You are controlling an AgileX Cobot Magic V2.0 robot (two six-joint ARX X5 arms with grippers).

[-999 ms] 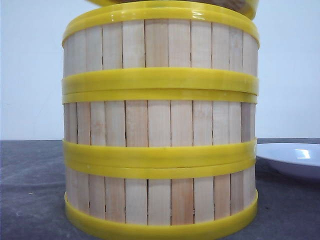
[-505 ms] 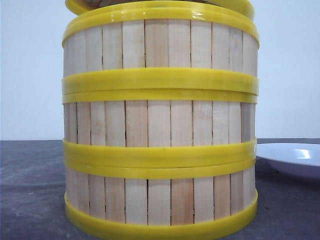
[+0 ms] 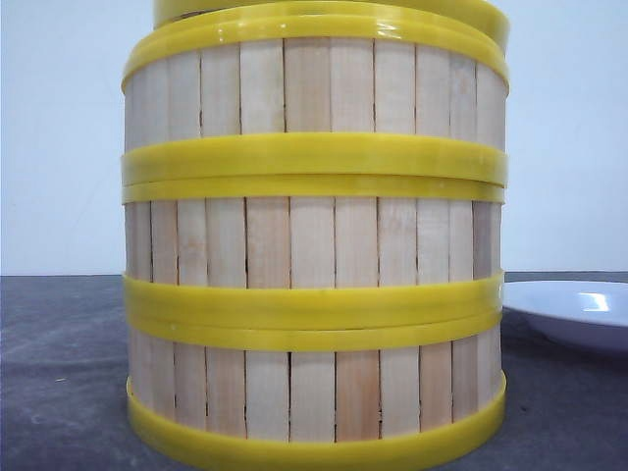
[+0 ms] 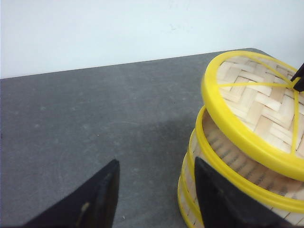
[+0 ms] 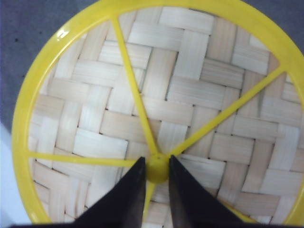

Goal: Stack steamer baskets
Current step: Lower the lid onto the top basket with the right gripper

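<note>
Three baskets (image 3: 314, 245) are stacked; the lid (image 5: 161, 109) is pinched by its knob (image 5: 157, 168) between right fingers (image 5: 128, 199) for centring, left fingers (image 4: 99, 199) apart.

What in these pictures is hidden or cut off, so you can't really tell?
- Front view: the lid is cut off by the top edge; neither arm shows.
- Left wrist view: the lid sits tilted and hides most of the top basket's inside.
- Right wrist view: the lid fills the frame, hiding the baskets; the right tool hides part of the knob.
- Front view: the white plate is cut off at the right edge.
</note>
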